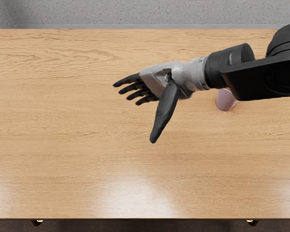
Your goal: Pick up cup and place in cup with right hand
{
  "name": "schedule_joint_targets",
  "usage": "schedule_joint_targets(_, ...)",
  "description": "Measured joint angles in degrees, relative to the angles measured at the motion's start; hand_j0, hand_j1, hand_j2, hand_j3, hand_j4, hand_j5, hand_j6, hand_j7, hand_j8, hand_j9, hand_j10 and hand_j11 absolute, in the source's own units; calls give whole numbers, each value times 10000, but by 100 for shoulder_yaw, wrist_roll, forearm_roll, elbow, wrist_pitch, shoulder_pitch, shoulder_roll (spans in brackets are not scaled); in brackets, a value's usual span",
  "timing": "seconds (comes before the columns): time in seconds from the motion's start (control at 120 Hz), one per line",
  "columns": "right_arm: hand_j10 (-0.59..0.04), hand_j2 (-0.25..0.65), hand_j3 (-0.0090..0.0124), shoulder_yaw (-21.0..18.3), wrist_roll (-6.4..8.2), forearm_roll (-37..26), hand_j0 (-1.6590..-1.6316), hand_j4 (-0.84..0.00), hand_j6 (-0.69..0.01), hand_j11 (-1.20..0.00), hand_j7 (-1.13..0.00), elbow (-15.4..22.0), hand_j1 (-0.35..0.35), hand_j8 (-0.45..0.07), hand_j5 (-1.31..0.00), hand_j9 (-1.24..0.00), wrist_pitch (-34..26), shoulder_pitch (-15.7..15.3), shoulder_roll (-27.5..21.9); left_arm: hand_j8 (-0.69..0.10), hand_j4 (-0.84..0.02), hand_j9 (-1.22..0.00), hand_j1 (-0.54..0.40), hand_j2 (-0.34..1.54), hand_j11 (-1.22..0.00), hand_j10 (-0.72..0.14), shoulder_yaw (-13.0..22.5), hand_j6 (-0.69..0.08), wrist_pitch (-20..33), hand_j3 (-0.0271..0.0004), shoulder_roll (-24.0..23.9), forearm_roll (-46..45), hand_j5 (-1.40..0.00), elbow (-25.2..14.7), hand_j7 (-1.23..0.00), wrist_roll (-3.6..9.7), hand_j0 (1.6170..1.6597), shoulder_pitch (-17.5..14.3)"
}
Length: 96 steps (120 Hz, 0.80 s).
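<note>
My right hand (144,112) reaches in from the right edge over the upper middle of the table, its fingers spread and holding nothing. Its thumb points toward the table's front, the other fingers toward the left. A pinkish cup (225,100) shows below the right forearm, right of the hand and apart from its fingers; the arm covers its upper part. Only this one cup can be seen; whether anything else lies under the arm is hidden.
The wooden table (77,145) fills most of the view, with its front edge near the bottom of the picture. Behind its back edge is a grey speckled surface (135,13). The right forearm spans the upper right above the table.
</note>
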Motion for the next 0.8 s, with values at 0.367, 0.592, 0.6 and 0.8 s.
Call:
schedule_joint_targets(0.367,-545,-107,0,2072,0,309,-16581,-546,-547,-707,-707,2,-2840,-546,-707,-707,2174,-2208,-118,2,2,0,3489,-1,0,2,-3,2,0,0,0,-2,0,-10,0,0,16581,19)
schedule_joint_targets(0.592,-486,-95,0,2264,0,796,-16581,-487,-487,-632,-632,-12,-2909,-486,-633,-632,2601,-2530,-999,-3,-2,0,3491,1,0,-2,-12,-3,-4,0,0,-4,0,-118,0,0,16581,87)
schedule_joint_targets(0.6,-485,-95,0,2266,0,832,-16581,-486,-485,-631,-631,-12,-2910,-485,-631,-631,2607,-2536,-1057,-3,-2,0,3491,1,0,-2,-13,-3,-5,0,0,-4,0,-120,0,0,16581,88)
schedule_joint_targets(0.8,-463,-90,0,2259,0,1518,-16581,-462,-460,-604,-605,-126,-2935,-461,-605,-604,2671,-2688,-2312,-2,-2,0,3491,1,0,-1,-15,-2,-7,0,0,-4,0,-144,0,0,16581,88)
